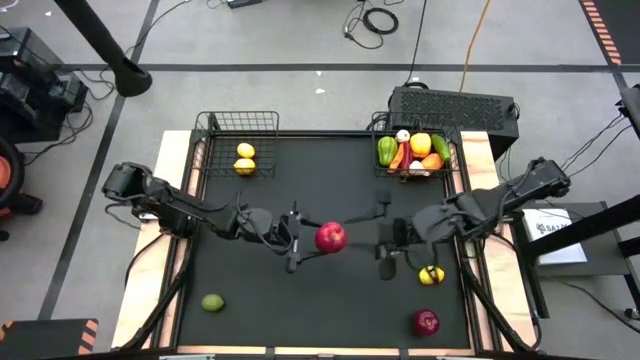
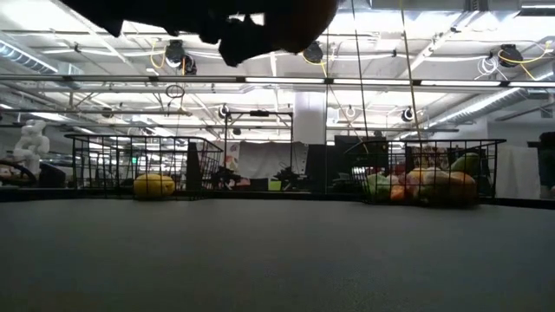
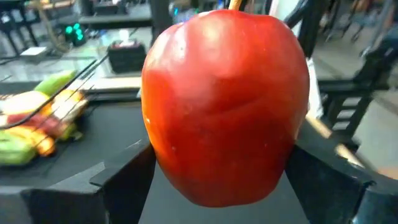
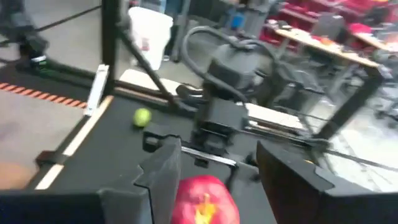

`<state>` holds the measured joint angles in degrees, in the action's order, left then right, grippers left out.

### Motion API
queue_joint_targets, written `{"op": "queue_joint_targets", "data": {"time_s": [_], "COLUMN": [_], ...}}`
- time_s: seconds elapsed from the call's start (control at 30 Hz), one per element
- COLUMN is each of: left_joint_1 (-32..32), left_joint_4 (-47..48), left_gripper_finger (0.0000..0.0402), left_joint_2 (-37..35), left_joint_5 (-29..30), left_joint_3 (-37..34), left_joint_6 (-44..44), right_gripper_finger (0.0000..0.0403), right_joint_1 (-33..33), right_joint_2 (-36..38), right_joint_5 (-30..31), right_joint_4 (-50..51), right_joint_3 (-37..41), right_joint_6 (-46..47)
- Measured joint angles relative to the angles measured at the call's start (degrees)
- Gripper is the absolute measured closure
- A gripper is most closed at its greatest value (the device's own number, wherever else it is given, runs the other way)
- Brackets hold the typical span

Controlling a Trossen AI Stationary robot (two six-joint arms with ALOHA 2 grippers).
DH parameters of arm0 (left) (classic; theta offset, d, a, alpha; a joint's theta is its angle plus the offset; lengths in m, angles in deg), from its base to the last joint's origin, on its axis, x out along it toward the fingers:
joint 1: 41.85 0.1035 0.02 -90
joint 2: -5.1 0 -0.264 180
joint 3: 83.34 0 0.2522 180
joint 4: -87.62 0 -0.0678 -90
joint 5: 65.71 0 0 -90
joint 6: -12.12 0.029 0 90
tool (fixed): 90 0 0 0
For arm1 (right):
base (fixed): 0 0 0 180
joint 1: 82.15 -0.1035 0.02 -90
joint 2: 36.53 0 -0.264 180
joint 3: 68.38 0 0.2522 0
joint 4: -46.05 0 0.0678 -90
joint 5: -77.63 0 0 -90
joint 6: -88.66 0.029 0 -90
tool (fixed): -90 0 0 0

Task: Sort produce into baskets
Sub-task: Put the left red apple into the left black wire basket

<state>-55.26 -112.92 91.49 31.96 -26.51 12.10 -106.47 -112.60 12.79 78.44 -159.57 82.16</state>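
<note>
Fingers on the left gripper clamp the red apple, spread wide around it, mid-bench and lifted off the surface. Left wrist view: apple fills the gap between both fingers. Right gripper sits just on the other side of the same apple; its fingers stand partly apart, flanking the apple without a clear grip on it.

Left basket at the far-left corner of the bench holds two lemons. Right basket at the far-right corner holds green pepper, a yellow piece, an orange piece, others.

Loose on bench: lime near the front-left corner, second apple near the front-right corner, a lemon near the right edge.
</note>
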Motion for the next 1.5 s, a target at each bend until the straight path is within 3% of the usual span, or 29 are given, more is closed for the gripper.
{"op": "queue_joint_targets", "data": {"time_s": [0.23, 0.4, 0.53, 0.7, 0.8, 0.9, 1.0, 1.13, 1.33, 1.5], "left_joint_1": [2.87, 4.53, 6.13, 9.15, 12.42, 17.16, 23.47, 32.53, 43.53, 49.12], "left_joint_4": [15.21, 27.02, 37.26, 49.7, 52.98, 52.41, 50.07, 45.23, 33.91, 25.46], "left_gripper_finger": [0.0066, 0.0066, 0.0066, 0.0066, 0.0066, 0.0066, 0.0066, 0.0066, 0.0066, 0.0066], "left_joint_2": [-9.77, -18.47, -25.11, -32.89, -36.26, -38.2, -38.53, -37.34, -33.35, -28.88], "left_joint_5": [2.3, 7.06, 11.85, 24.31, 32.11, 36.32, 35.37, 27.87, 22.55, 15.29], "left_joint_3": [0.02, 0.02, 0.02, 0.02, 0.02, 0.02, -0.3, -3.45, -10.1, -13.59], "left_joint_6": [0.82, 0.92, 0.84, 1.07, 3.75, 7.75, 9.45, 8.93, 0.88, -7.06], "right_gripper_finger": [0.0199, 0.0199, 0.0199, 0.0199, 0.0199, 0.0199, 0.0199, 0.0199, 0.02, 0.02], "right_joint_1": [-0.94, -1.02, -1.02, -0.81, -0.67, -0.03, 0.4, 1.05, 1.05, 1.05], "right_joint_2": [7.14, 10.08, 11.55, 11.77, 11.77, 11.77, 11.79, 11.79, 11.82, 11.82], "right_joint_5": [8.93, 13.11, 16.34, 17.57, 18.14, 18.4, 18.42, 18.35, 18.06, 18.04], "right_joint_4": [12.21, 13.27, 7.5, -6.15, -13.26, -13.9, -14.37, -16.12, -18.82, -18.87], "right_joint_3": [0.44, 7.24, 16.69, 28.73, 33.68, 34.58, 34.17, 33.73, 33.7, 33.7], "right_joint_6": [10.03, 17.32, 20.62, 21.89, 21.0, 20.17, 19.1, 16.99, 13.92, 13.27]}}
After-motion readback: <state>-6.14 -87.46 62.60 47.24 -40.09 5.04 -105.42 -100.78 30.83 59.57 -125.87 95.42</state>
